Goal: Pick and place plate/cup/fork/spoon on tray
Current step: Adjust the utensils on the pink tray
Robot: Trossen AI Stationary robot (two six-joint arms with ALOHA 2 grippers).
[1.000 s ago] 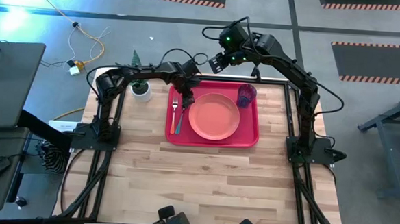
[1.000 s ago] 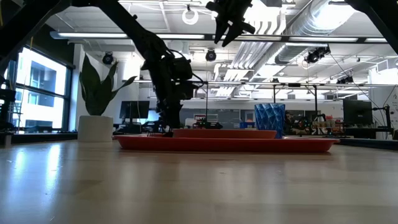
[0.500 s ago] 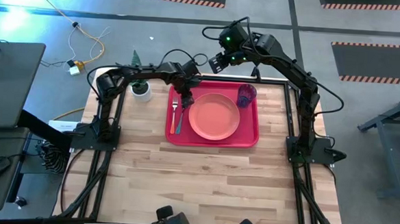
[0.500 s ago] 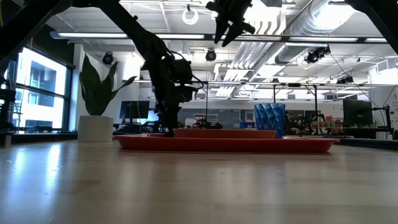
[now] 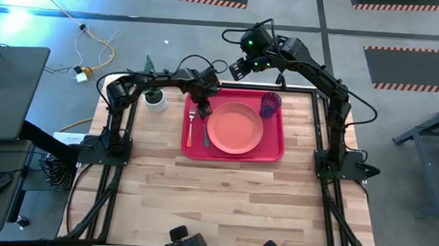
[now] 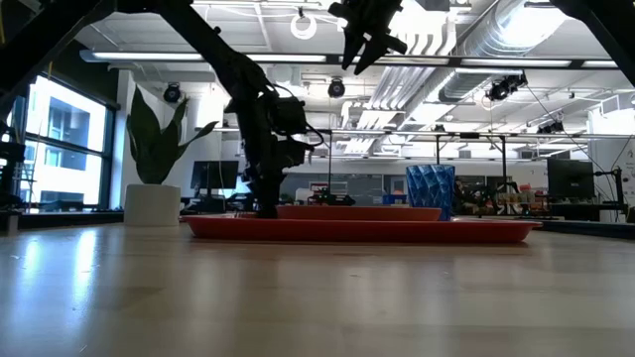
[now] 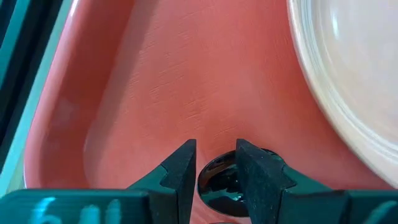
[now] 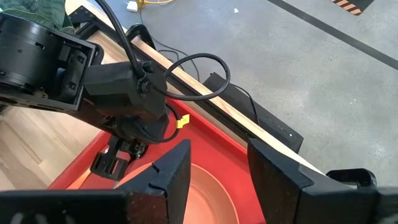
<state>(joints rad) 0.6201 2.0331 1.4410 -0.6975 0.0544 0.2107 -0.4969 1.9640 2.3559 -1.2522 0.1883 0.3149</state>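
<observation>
The red tray (image 5: pixel 272 150) lies at the table's far middle. On it rest the pink plate (image 5: pixel 234 128), the blue-purple cup (image 5: pixel 270 103) upright at the far right corner, and the fork (image 5: pixel 192 120) along the left side. The spoon's handle (image 5: pixel 206 135) lies between fork and plate. My left gripper (image 7: pixel 216 168) is down at the tray's far left part (image 5: pixel 202 103), part open around the spoon's dark bowl. My right gripper (image 8: pixel 214 168) hangs open and empty, high over the tray's far edge (image 5: pixel 237 67). My left gripper comes from above, fingers pointing down, at the spoon's bowl end (image 7: pixel 219 184). The dark bowl shows in the narrow gap between the fingers and past one finger (image 7: pixel 255 171). The fingers hide the exact place of contact. The spoon sits low, its handle on the tray.
A small potted plant (image 5: pixel 154 97) stands at the table's far left, close to the left arm. The near half of the wooden table (image 5: pixel 223 206) is bare wood. The tray's rim (image 6: pixel 357 230) is low.
My left gripper has shifted a little toward the table's left edge, staying low over the tray. The spoon's handle has swung on the tray toward the plate, while its bowl end stays at the fingers.
</observation>
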